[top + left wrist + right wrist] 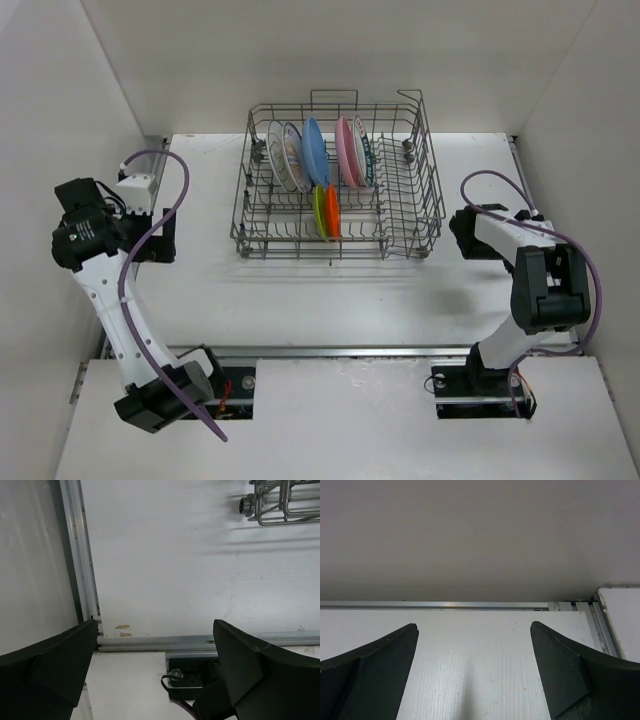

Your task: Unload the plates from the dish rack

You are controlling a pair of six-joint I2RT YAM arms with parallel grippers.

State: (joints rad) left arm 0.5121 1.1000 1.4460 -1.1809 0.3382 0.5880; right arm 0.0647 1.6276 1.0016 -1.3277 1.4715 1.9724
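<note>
Plates [314,150] upright in dish rack [405,212], rim txt unreadable.

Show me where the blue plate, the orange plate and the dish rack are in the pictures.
blue plate [315,152], top external view, middle of its face.
orange plate [332,212], top external view, middle of its rim.
dish rack [408,205], top external view, bare wires at its right side.

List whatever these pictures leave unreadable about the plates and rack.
Top external: plates stand nearly edge-on in the dish rack; face patterns are too small to read, and neighbours overlap.
Left wrist: only a dish rack corner shows, cut off by the frame edge; no plates.
Right wrist: rack and plates out of frame.
</note>
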